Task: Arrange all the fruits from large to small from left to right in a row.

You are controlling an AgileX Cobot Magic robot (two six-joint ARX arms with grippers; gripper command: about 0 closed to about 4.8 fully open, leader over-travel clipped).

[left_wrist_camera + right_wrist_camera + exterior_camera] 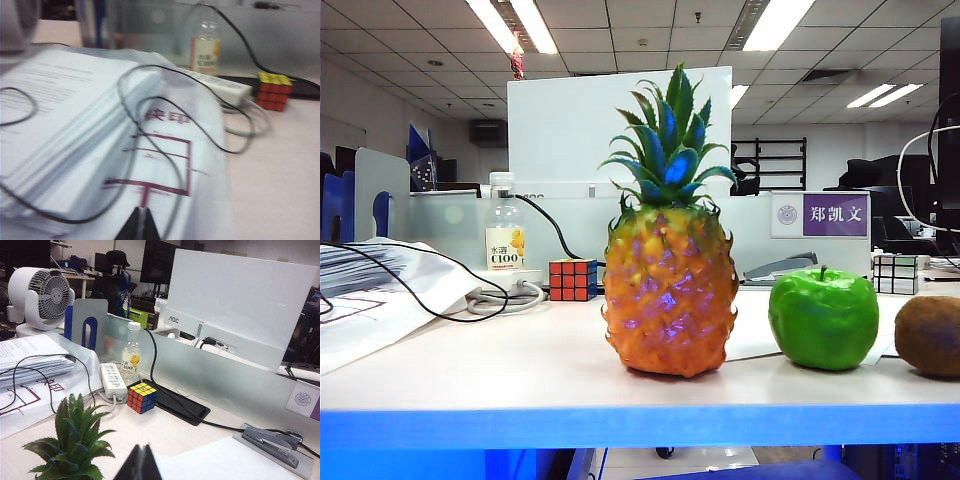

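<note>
Three toy fruits stand in a row on the white desk (pixel 470 370) in the exterior view: pineapple (pixel 670 290) at centre, green apple (pixel 823 318) just to its right, brown kiwi (pixel 930 336) at the right edge, partly cut off. No arm shows in that view. Left claw (pixel 138 225) is nearly closed, most likely on something thin, tips together above a stack of papers (pixel 65 125) crossed by a black cable (pixel 150 135), well apart from the fruits; view is blurred. Right claw (pixel 139 465) is closed & empty, w/ the pineapple's green crown (pixel 75 442) just beside its tips. Behind sit a Rubik's cube (pixel 141 396), bottle (pixel 131 352) & power strip (pixel 113 381).
</note>
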